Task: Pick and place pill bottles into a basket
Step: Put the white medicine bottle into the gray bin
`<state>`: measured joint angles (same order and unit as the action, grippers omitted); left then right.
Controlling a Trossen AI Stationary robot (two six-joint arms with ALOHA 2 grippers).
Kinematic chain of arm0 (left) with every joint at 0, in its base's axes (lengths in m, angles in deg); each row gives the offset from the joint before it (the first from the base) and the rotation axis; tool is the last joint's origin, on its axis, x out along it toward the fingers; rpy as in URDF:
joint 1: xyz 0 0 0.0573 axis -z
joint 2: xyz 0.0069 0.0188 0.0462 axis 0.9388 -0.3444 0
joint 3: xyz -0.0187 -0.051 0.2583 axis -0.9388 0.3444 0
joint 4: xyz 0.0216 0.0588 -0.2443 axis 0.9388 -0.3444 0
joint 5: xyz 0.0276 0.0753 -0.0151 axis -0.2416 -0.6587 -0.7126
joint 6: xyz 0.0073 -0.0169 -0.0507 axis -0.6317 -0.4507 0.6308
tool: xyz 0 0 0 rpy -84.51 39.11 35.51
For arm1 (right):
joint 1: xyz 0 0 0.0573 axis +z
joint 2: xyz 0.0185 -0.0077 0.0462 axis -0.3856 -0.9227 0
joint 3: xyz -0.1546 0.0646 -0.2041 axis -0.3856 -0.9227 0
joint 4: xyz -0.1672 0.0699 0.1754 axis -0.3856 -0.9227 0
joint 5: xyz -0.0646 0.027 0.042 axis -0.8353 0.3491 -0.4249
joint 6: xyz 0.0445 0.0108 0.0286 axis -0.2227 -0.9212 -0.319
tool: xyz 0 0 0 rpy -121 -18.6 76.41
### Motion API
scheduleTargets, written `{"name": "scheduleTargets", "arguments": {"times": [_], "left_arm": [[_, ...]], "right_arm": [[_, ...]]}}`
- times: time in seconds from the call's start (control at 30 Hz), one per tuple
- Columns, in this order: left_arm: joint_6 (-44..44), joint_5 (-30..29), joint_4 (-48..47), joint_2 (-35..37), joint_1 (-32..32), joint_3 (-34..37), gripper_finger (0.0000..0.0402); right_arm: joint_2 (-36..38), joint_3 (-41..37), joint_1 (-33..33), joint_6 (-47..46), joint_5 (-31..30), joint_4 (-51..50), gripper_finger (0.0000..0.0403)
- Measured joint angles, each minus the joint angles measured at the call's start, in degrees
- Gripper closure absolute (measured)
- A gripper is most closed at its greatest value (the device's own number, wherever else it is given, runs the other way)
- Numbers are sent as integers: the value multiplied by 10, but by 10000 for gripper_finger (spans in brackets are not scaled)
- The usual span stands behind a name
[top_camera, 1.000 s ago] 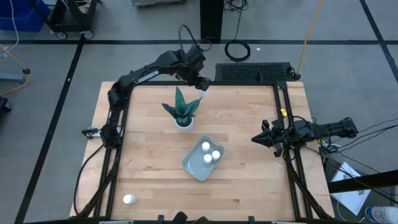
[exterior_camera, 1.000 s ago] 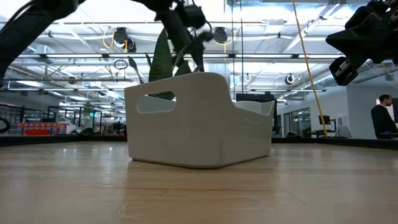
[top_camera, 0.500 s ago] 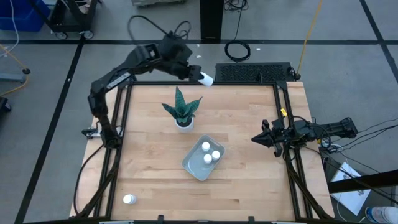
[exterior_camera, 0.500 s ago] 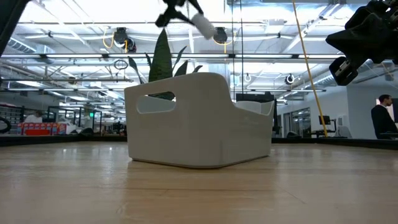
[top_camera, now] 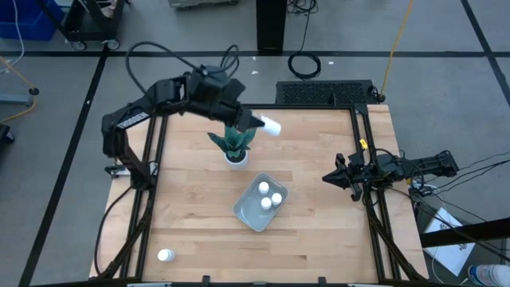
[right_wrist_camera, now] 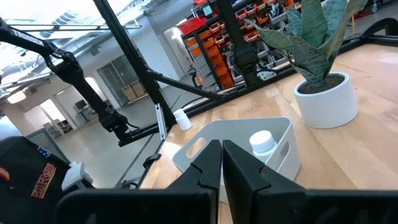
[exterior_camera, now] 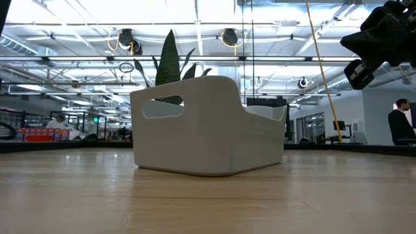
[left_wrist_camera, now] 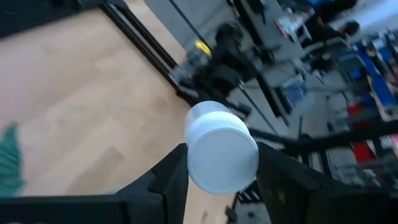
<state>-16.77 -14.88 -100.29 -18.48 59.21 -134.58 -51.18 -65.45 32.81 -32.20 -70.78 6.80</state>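
Observation:
My left gripper is raised above the potted plant and is shut on a white pill bottle, which also shows in the left wrist view. The pale basket lies mid-table with three white bottles standing in it. In the low view the basket stands in front of the plant. Another bottle stands on the table near the front left corner. My right gripper is shut and empty, low over the table's right side. My left gripper pinches the bottle's round side wall between its two fingers, one on either side. The bottle juts out past the fingertips toward the table's right, one round end facing the wrist camera. It is lifted clear, high above the table.
The snake plant in its white pot stands just on the far side of the basket, under my left gripper. A black mat lies beyond the table's far right edge. Bare wood lies to the left and in front of the basket.
My left gripper, still shut on the bottle, has risen out of the low view. It has then come from the table's far edge toward the near edge, to above the plant. The left arm's elbow has swung toward the left.

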Motion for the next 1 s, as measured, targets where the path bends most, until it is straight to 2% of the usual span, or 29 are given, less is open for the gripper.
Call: {"name": "scheduleTargets", "arguments": {"times": [0.23, 0.6, 0.77, 1.0], "left_arm": [[1, 28, -5, -1, 77, 0, 230], [58, -87, -19, -9, 184, 0, 234], [100, -106, -51, -42, 215, 0, 236], [109, -92, -95, -100, 243, 0, 236]], "right_arm": [[0, 0, 0, 0, 0, 0, 394], [0, 0, 0, 0, 0, 0, 394], [0, 0, 0, 0, 0, 0, 394], [0, 0, 0, 0, 0, 0, 394]]}}
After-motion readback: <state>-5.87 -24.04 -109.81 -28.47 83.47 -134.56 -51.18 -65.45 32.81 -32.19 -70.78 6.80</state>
